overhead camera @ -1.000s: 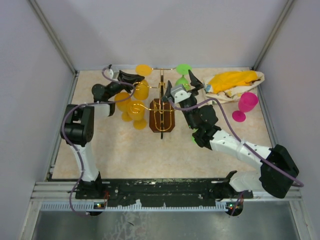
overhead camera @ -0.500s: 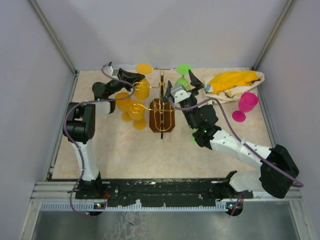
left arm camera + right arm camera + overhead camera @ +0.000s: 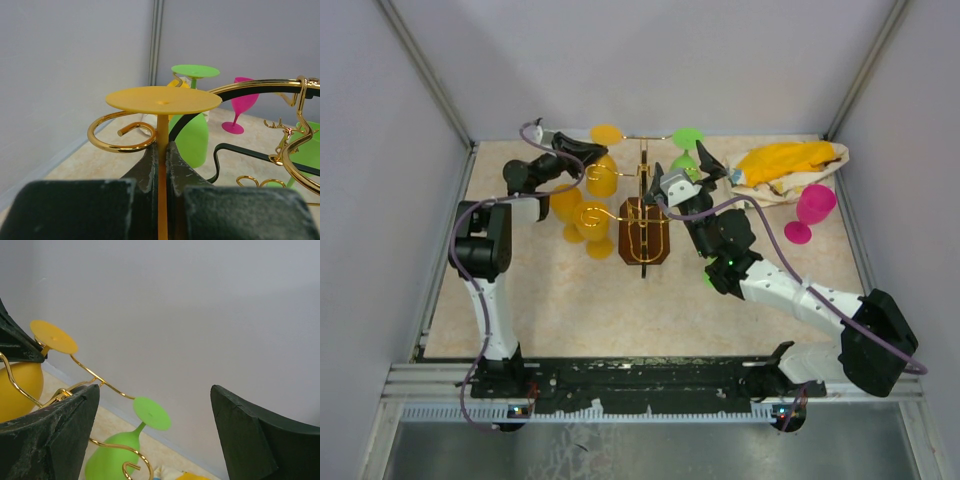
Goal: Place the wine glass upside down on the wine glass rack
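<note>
My left gripper is shut on the stem of an upside-down yellow wine glass, foot on top. In the left wrist view the fingers pinch the yellow stem just under the foot, with the stem at the right edge of a gold loop arm. The wine glass rack has a gold wire post and a dark wooden base. A green glass hangs upside down on its right arm. My right gripper is open and empty beside it, the green glass below its jaws.
Several more yellow glasses stand left of the rack's base. A pink glass stands upright at the right. A bag with yellow cloth lies at the back right. The back wall is close behind the rack.
My left gripper has shifted slightly back and left with the yellow glass, and the left arm's elbow has moved slightly right. The right arm has not moved.
</note>
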